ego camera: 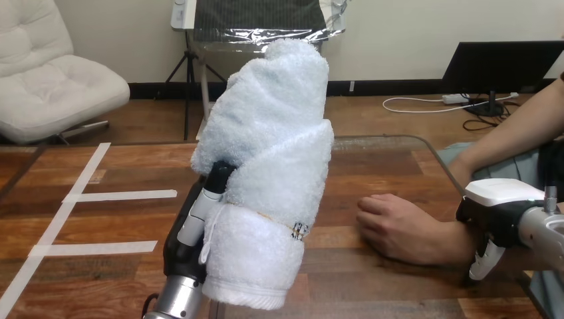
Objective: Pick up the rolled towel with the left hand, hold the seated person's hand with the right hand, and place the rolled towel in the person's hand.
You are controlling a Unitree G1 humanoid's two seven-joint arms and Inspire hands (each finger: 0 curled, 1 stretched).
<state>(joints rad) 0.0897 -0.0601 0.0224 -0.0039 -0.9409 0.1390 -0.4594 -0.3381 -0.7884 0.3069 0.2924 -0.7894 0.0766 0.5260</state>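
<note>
The left hand (191,231), fingers clamped round the rolled towel (273,173), holds it upright above the table (379,163), left of the person's hand (399,226); the right hand (497,211) curls over that hand's wrist.

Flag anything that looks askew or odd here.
The rolled towel in the left hand looks loose: its outer layer spirals open and the top leans right. The person's hand lies palm down, not ready to receive it.

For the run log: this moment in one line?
left hand: holds rolled towel raised | right hand: clasps person's wrist | person's hand: resting on table
</note>
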